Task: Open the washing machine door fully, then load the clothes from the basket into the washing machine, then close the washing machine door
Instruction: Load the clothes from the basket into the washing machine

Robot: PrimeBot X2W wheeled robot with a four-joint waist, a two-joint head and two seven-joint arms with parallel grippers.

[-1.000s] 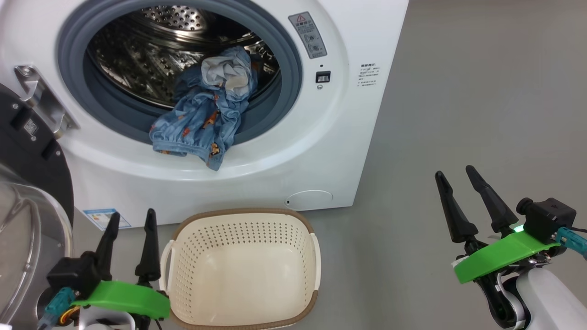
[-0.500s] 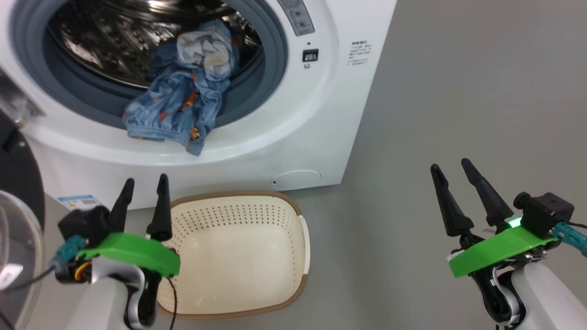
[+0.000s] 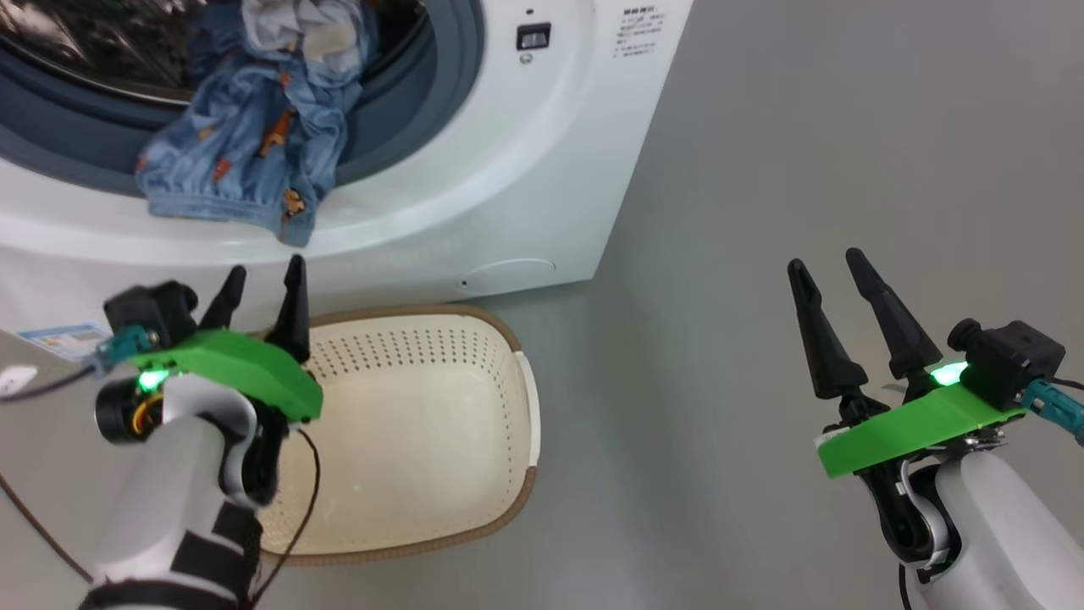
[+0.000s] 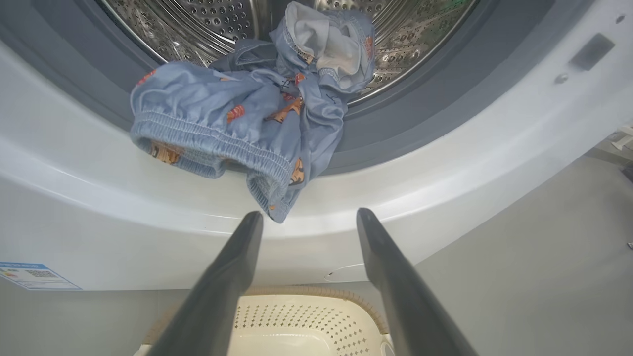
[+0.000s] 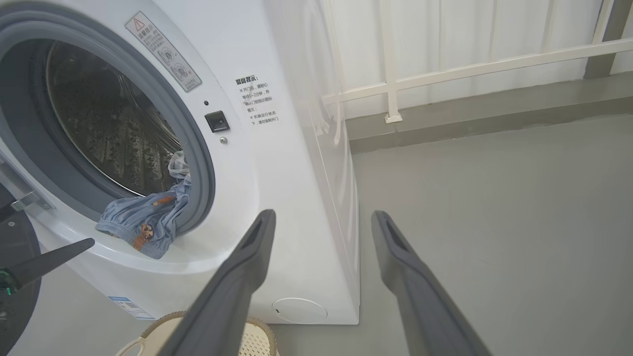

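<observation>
The washing machine [image 3: 525, 169] stands with its mouth uncovered. Blue patterned clothes [image 3: 246, 161] lie half inside the drum and hang over the grey gasket and the white lip [image 4: 237, 123]. Below, the cream basket [image 3: 423, 364] sits on the floor with nothing in it. My left gripper [image 3: 265, 267] is open and holds nothing, above the basket's left rim, fingertips just under the hanging cloth [image 4: 309, 213]. My right gripper [image 3: 824, 258] is open and holds nothing, out over the floor to the right of the machine [image 5: 322, 213]. The washing machine door [image 5: 12, 316] is swung open at the left.
Bare grey floor [image 3: 804, 127] spreads to the right of the machine. A white railing [image 5: 470, 69] and a pale curtain stand behind it. A round lower cap [image 3: 508, 275] and a blue label sticker [image 3: 59, 335] mark the machine's front.
The head camera has swung, sliding the machine and basket up and left. My left arm has moved from beside the basket towards the machine's lip. The right gripper has barely moved.
</observation>
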